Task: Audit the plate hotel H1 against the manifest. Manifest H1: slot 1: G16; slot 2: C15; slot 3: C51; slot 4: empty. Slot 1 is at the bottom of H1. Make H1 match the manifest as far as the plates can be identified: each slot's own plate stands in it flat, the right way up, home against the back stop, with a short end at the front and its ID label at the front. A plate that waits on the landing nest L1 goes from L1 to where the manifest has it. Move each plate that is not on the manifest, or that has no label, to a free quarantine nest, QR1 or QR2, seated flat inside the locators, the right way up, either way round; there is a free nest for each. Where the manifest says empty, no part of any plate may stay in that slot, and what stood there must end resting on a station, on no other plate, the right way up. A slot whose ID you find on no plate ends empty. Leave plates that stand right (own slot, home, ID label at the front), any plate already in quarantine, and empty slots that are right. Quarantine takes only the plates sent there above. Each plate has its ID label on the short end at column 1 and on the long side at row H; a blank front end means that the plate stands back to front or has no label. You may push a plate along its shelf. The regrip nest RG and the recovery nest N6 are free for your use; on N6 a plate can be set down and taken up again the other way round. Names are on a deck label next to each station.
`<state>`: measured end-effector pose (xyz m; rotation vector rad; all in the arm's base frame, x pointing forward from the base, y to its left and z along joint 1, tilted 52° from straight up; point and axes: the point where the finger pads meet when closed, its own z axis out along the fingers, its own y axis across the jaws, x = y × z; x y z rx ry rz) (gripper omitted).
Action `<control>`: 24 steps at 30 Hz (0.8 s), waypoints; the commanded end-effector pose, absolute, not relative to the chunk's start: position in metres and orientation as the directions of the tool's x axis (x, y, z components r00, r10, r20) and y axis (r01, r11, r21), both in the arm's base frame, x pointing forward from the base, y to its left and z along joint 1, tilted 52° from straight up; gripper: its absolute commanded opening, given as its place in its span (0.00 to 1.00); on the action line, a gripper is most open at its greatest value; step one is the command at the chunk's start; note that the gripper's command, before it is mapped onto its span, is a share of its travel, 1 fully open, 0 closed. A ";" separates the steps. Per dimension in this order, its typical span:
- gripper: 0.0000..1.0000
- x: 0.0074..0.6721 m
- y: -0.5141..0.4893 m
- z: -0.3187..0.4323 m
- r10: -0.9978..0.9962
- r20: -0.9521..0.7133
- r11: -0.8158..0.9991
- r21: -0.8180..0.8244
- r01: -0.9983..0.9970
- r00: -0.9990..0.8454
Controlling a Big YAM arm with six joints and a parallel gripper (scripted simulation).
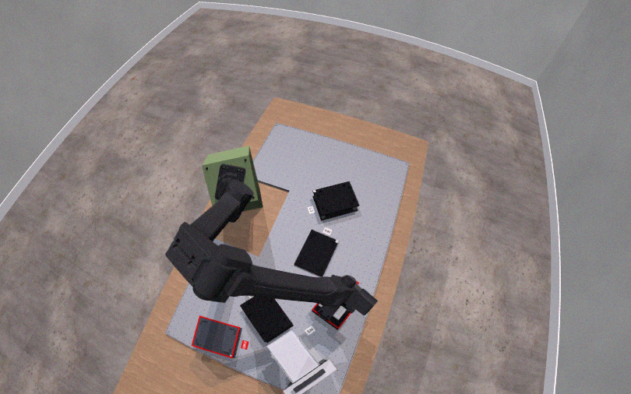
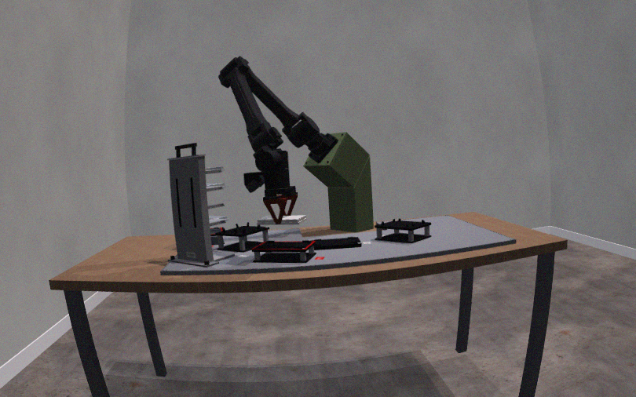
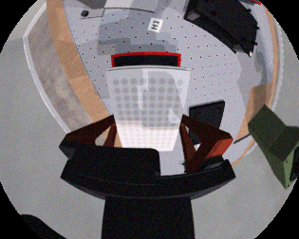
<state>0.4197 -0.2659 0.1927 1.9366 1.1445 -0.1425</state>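
My gripper (image 3: 147, 117) is shut on a white well plate (image 3: 148, 107), with its reddish fingers on the plate's two long sides. In the exterior view the plate (image 2: 283, 220) hangs flat under the gripper (image 2: 279, 209), low over the deck. It is right above a red-framed quarantine nest (image 1: 333, 318), whose far edge (image 3: 145, 61) shows past the plate's end in the wrist view. I cannot tell whether the plate touches the nest. The plate hotel H1 (image 2: 190, 211) stands at the deck's end, and its shelves (image 2: 214, 194) point toward the arm. I cannot read any plate label.
A second red-framed nest (image 1: 216, 335) stands near the hotel. A black nest (image 1: 265, 318) lies between the two red ones. A flat black station (image 1: 315, 251) and a raised black nest (image 1: 336, 199) lie farther along the grey deck. The green arm base (image 1: 232, 177) stands at the side.
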 end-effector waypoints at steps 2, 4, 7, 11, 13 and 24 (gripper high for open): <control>0.86 0.426 -0.267 0.218 0.657 -0.479 -0.184 0.647 0.740 0.582; 0.86 0.428 -0.267 0.219 0.658 -0.479 -0.183 0.647 0.741 0.581; 0.86 0.429 -0.266 0.217 0.660 -0.481 -0.183 0.642 0.745 0.577; 0.86 0.430 -0.265 0.214 0.663 -0.484 -0.183 0.635 0.751 0.571; 0.86 0.431 -0.264 0.212 0.664 -0.486 -0.183 0.632 0.754 0.568; 0.86 0.434 -0.262 0.206 0.670 -0.491 -0.181 0.620 0.764 0.557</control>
